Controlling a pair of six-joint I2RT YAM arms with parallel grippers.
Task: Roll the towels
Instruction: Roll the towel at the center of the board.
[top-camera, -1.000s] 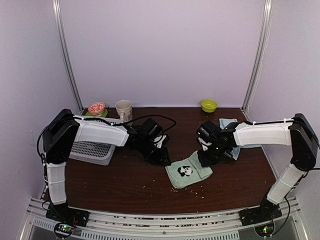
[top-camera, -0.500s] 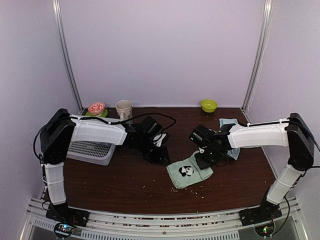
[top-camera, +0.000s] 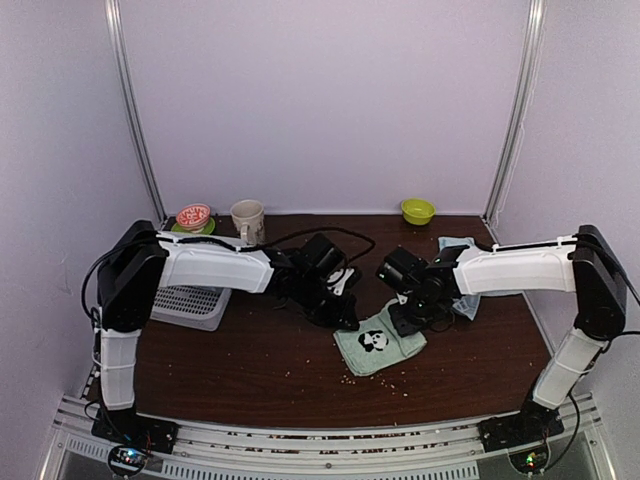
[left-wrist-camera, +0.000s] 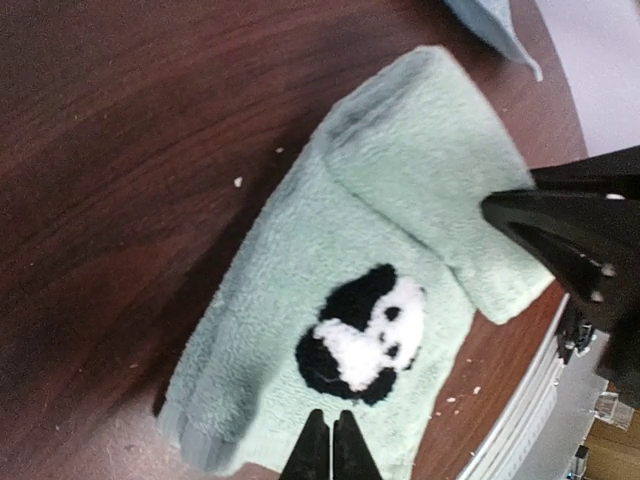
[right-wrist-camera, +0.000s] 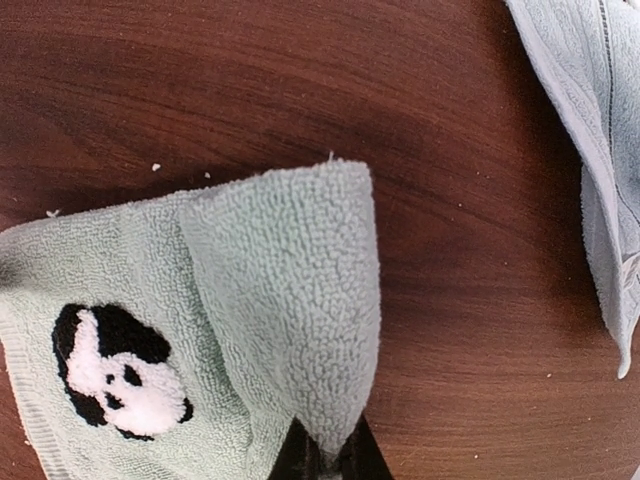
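The mint towel (right-wrist-camera: 290, 300) in my pinch is matt, nubbly terry cloth, and its panda patch (right-wrist-camera: 115, 372) is fuzzier pile. The table (right-wrist-camera: 250, 80) is smooth dark wood with a soft sheen. At upper right, the blue towel (right-wrist-camera: 605, 120) is flatter cloth with a stitched hem.

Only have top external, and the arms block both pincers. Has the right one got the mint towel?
Observer: Yes. The right wrist view shows the right pincer shut on a folded-over flap of the mint towel.
Operator: Left?
Observer: The left pincer is shut, tips together over the towel's edge near the panda patch. Can't tell if cloth is caught.
Operator: Roll started?
Observer: Only one loose fold along one side. The panda patch is uncovered.
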